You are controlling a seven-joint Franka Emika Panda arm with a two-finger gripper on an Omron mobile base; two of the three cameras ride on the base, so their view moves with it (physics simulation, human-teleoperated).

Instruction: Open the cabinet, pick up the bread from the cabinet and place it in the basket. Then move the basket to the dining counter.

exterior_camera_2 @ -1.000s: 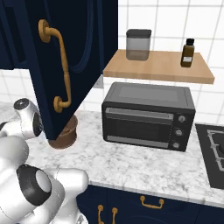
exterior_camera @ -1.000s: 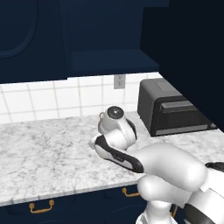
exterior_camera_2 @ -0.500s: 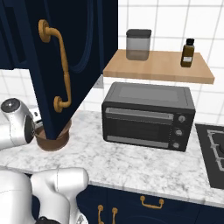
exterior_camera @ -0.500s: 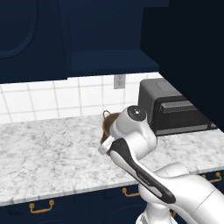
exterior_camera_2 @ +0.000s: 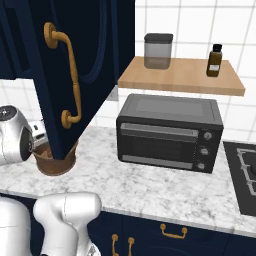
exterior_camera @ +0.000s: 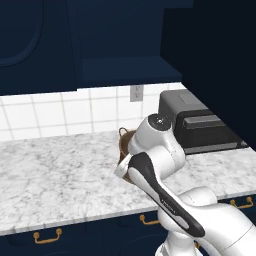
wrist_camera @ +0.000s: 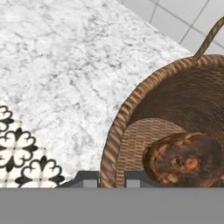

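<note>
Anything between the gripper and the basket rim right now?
Nothing visible. In the hand view the gripper sits right at the near rim of the basket, one fingertip on each side of the wall. The bread lies inside on the basket floor, clear of the fingers.

my own arm covers most of the basket [exterior_camera: 123,145] from the left base, just a rim sliver showing. from the right, the cabinet [exterior_camera_2: 75,75] door hides its middle. hand view crops the basket's right side and the bread [wrist_camera: 186,159] at the bottom.
</note>
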